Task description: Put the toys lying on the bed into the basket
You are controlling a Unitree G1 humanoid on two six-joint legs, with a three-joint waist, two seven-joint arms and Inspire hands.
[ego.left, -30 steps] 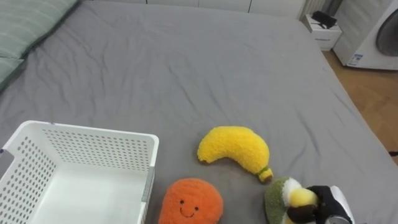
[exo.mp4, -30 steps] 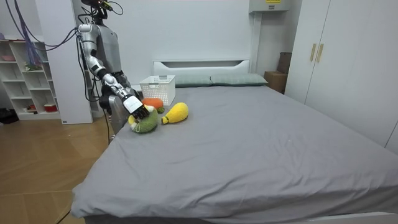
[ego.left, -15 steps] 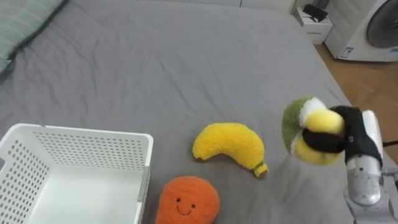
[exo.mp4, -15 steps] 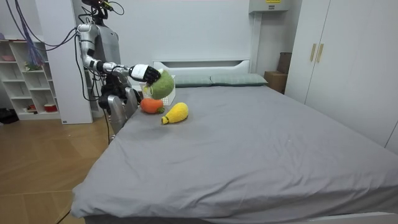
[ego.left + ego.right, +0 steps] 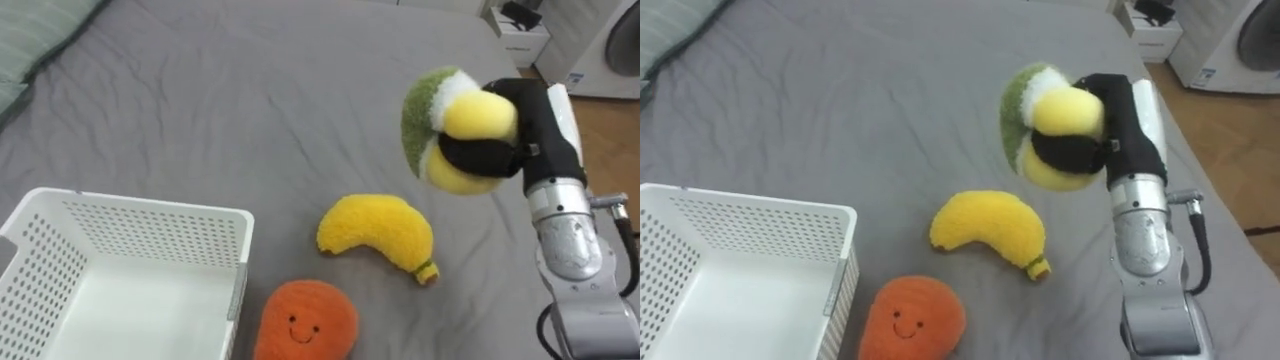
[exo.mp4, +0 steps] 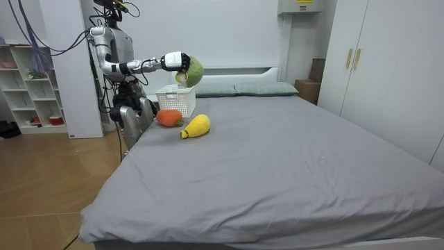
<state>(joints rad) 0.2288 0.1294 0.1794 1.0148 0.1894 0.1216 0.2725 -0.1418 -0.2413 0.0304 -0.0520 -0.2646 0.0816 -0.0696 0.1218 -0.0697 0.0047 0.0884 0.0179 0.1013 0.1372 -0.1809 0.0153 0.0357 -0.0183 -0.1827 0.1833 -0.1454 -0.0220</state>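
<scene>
Here the robot's right hand [image 5: 500, 155] has its dark fingers curled round a round green, white and yellow plush toy [image 5: 425, 110], holding it in the air above the grey-sheeted bed [image 5: 250, 90]. Below lie a yellow plush banana [image 5: 375, 235] and, nearer, a smiling orange plush ball [image 5: 305, 322], with a white perforated plastic basket [image 5: 150, 205] at near left.

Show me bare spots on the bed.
The bed is bare from the white basket and banana toy up to the pillow. Crowded where basket, orange toy and banana toy bunch, near the right hand holding the green toy.
</scene>
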